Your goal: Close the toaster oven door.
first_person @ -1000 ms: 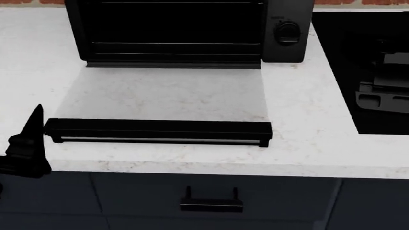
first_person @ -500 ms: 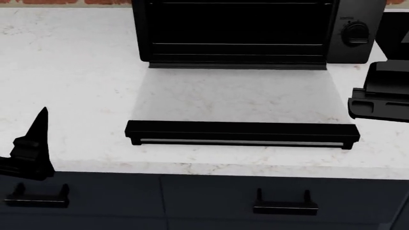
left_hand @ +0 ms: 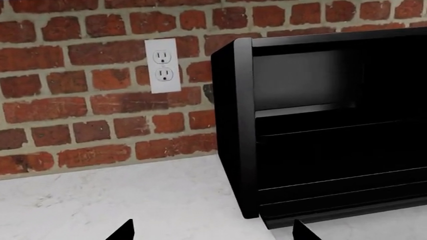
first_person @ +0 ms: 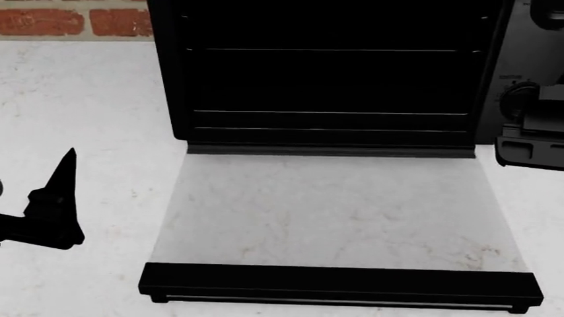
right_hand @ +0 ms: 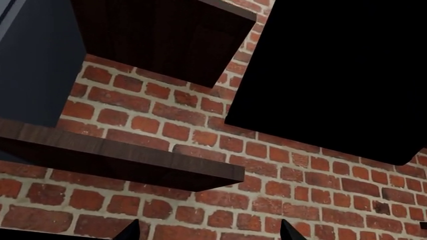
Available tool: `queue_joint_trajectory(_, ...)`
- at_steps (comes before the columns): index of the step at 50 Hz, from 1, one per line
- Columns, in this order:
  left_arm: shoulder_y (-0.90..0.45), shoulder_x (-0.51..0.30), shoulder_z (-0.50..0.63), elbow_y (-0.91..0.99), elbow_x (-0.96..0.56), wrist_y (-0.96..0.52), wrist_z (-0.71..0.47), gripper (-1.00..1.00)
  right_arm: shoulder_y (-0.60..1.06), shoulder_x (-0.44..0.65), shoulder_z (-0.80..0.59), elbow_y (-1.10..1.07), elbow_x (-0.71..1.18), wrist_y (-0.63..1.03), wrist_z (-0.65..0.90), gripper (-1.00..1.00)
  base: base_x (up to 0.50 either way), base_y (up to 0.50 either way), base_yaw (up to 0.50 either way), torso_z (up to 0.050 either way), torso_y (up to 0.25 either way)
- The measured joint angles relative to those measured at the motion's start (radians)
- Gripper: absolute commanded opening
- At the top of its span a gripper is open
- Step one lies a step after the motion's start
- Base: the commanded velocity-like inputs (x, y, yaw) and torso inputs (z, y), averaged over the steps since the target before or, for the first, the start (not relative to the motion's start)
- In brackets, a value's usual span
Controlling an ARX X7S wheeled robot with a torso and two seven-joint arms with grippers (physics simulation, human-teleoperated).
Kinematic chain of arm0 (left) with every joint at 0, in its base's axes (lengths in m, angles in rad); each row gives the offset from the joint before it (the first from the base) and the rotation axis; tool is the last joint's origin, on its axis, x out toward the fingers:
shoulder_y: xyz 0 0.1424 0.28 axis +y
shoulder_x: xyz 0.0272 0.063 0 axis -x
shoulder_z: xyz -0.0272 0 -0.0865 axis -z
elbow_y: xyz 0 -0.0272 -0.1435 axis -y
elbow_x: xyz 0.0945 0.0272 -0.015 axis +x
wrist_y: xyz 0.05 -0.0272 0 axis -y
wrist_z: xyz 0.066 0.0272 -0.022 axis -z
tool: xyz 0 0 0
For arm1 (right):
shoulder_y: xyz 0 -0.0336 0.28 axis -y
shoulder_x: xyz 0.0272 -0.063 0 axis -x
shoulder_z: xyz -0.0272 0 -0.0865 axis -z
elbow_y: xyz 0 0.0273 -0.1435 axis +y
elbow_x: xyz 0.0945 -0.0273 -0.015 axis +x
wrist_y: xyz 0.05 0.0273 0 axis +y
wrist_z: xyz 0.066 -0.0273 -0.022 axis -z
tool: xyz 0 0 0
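toaster oven (first_person: 331, 72) now larger and nearer in head view, drawers gone from sight, right claw (first_person: 529, 148) in front of knob panel

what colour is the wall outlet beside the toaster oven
White, set in red brick: the outlet shows best in the left wrist view.

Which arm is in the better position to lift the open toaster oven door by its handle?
Probably the left. The left hand hangs low over the counter, beside the flat-lying toaster oven door and near its handle. The right hand is held up high in front of the knob panel, and its camera faces the brick wall.
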Motion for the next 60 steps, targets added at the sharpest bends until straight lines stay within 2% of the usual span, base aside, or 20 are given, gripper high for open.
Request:
queue_joint_trajectory(5, -0.002, 0.0, 0.003, -0.001, -0.001, 0.0, -0.001, 1.0, -0.003, 0.006, 0.003, 0.001, 0.01, -0.006, 0.007, 1.0, 0.5, 0.0, 0.0, 0.0, 0.0)
queue_joint_trajectory(13, 0.013, -0.025, 0.031, -0.005, 0.03, 0.066, 0.024, 1.0, 0.003, 0.013, 0.011, 0.0, 0.036, -0.009, 0.023, 1.0, 0.0, 0.0, 0.0, 0.0, 0.002)
queue_joint_trajectory(21, 0.005, -0.161, 0.175, -0.041, 0.218, 0.24, 0.096, 1.0, 0.011, 0.024, 0.024, -0.005, 0.074, -0.008, 0.043, 1.0, 0.0, 0.0, 0.0, 0.0, 0.0)
queue_joint_trajectory(32, -0.077, -0.37, 0.42, -0.193, 0.571, 0.547, 0.179, 1.0, 0.018, 0.053, 0.043, -0.01, 0.134, -0.008, 0.078, 1.0, 0.0, 0.0, 0.0, 0.0, 0.0)
queue_joint_trajectory(40, -0.132, -0.489, 0.551, -0.29, 0.748, 0.752, 0.227, 1.0, 0.024, 0.075, 0.054, -0.011, 0.176, -0.013, 0.105, 1.0, 0.0, 0.0, 0.0, 0.0, 0.0)
queue_joint_trajectory(50, -0.176, -0.59, 0.66, -0.362, 0.858, 0.94, 0.3, 1.0, 0.019, 0.11, 0.066, -0.014, 0.229, -0.029, 0.143, 1.0, 0.0, 0.0, 0.0, 0.0, 0.0)
queue_joint_trajectory(60, -0.196, -0.632, 0.725, -0.412, 0.907, 1.039, 0.351, 1.0, 0.013, 0.134, 0.058, -0.009, 0.25, -0.053, 0.166, 1.0, 0.0, 0.0, 0.0, 0.0, 0.0)
